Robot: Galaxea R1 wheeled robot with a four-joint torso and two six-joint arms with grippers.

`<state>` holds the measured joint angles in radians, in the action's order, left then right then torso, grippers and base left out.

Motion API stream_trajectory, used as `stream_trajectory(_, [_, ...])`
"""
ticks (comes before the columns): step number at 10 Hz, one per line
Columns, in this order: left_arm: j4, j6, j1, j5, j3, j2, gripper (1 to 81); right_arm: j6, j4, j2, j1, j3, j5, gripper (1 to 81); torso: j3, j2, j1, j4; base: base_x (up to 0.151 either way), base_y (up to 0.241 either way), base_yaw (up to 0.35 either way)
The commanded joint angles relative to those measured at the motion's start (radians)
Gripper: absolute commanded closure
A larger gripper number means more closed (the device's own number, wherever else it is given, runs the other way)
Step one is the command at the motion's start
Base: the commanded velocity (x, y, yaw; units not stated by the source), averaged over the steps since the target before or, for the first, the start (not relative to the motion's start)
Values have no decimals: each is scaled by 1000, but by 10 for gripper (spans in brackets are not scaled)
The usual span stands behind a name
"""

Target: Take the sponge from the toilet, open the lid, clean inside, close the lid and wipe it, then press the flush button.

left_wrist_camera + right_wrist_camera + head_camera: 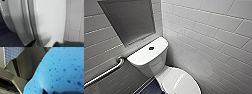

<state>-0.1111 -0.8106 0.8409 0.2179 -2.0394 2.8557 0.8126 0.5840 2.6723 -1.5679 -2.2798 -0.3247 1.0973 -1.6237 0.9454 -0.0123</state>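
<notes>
The white toilet (156, 65) stands in a tiled corner, with a dark flush button (151, 48) on its tank top. Its oval lid (184, 82) lies down over the bowl. In the left wrist view the lid (50, 18) shows large and close. My left gripper (45, 44) is open, with one dark finger (31, 43) on each side of the lid's rim. The bright blue sponge (60, 69) sits right against the right wrist camera, and my right gripper (55, 92) is shut on it.
A metal grab bar (106, 72) runs along the left wall under a recessed grey panel (129, 20). White tiled wall (75, 21) stands close beside the lid. Dark blue floor tiles (6, 37) lie beside the bowl (16, 18).
</notes>
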Motion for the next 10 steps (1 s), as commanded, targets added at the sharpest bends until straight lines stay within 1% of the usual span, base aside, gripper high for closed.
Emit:
stream_trajectory(1, [-9,-64,-84,37,114,-47,10,-1,22,-23,-10,7,41,811,0,0,0,0,0,0,0])
stream_trajectory(5, [-12,-65,-84,31,84,-30,10,0,20,-24,-15,5,26,811,0,0,0,0,0,0,0])
stream_trajectory(10, [-16,-65,-84,21,-15,25,10,2,20,-30,-16,4,19,811,1,0,0,0,0,0,0])
